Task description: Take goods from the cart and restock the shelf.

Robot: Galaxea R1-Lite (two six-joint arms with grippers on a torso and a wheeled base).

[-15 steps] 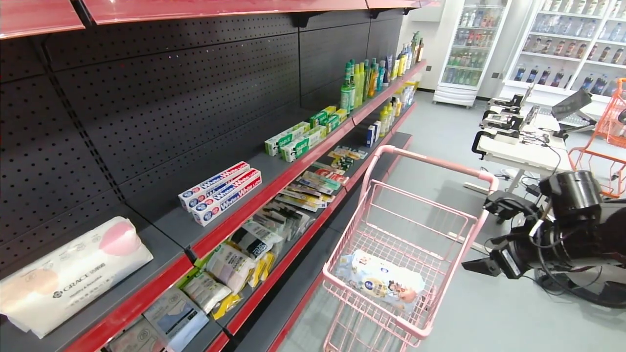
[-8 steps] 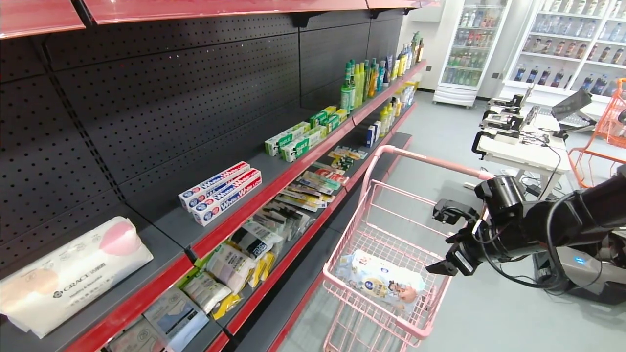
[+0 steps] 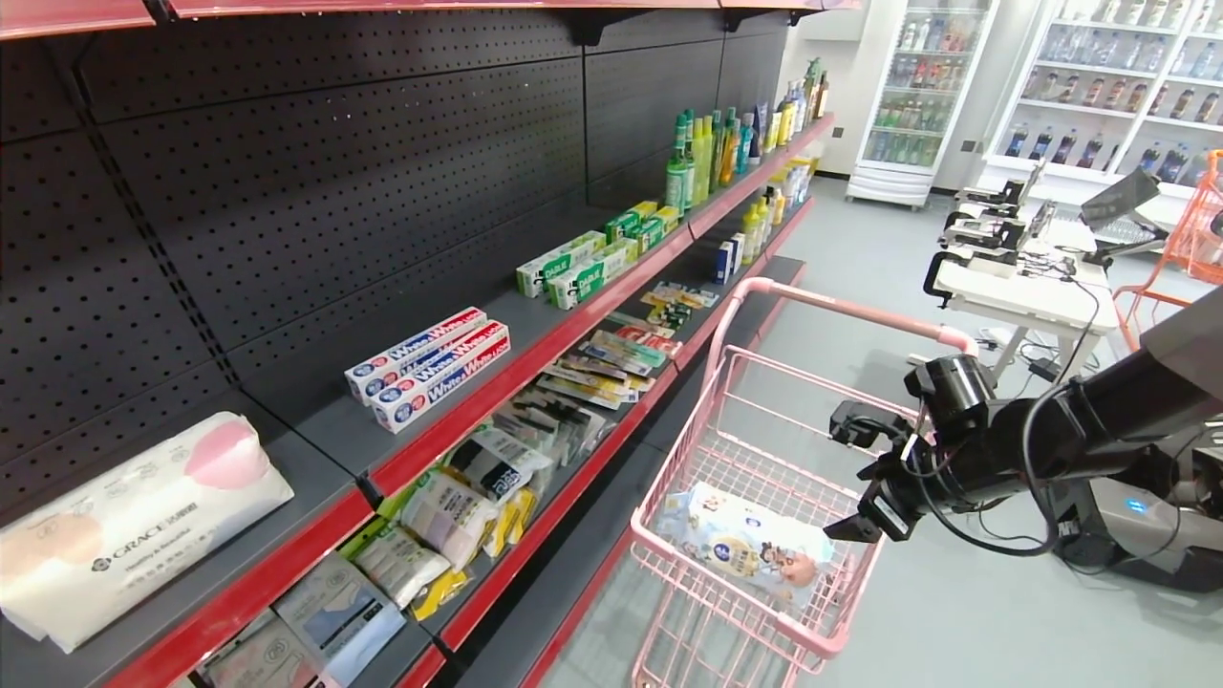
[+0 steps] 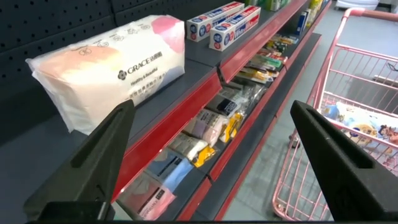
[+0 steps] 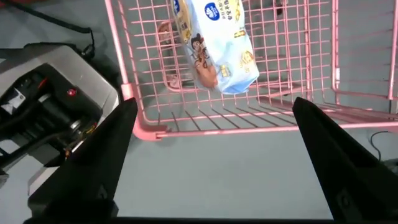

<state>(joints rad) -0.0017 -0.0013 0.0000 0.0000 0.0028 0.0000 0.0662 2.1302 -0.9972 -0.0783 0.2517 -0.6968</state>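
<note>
A pink wire cart (image 3: 726,607) stands on the floor beside the shelf unit. In its basket lies one soft light-blue pack with cartoon print (image 3: 750,549), which the right wrist view has at its top, beyond the cart's rim. My right gripper (image 3: 848,478) hangs open over the cart's right rim, above and just right of the pack, with nothing between its fingers (image 5: 214,102). My left gripper (image 4: 211,109) is open and empty in front of the shelf's red edge (image 4: 186,118). Past its fingers are the cart (image 4: 323,68) and the pack (image 4: 364,124).
A large white tissue pack (image 3: 134,530) lies at the near end of the upper shelf board, with toothpaste boxes (image 3: 430,363) farther along and bare board between them. The lower shelf holds several small packets (image 3: 449,516). Desks (image 3: 1022,296) and an orange cart (image 3: 1194,248) stand behind.
My right arm has swung left from beside the cart to above its right rim, its gripper staying open. The head view has shifted slightly. The pack lies as before.
</note>
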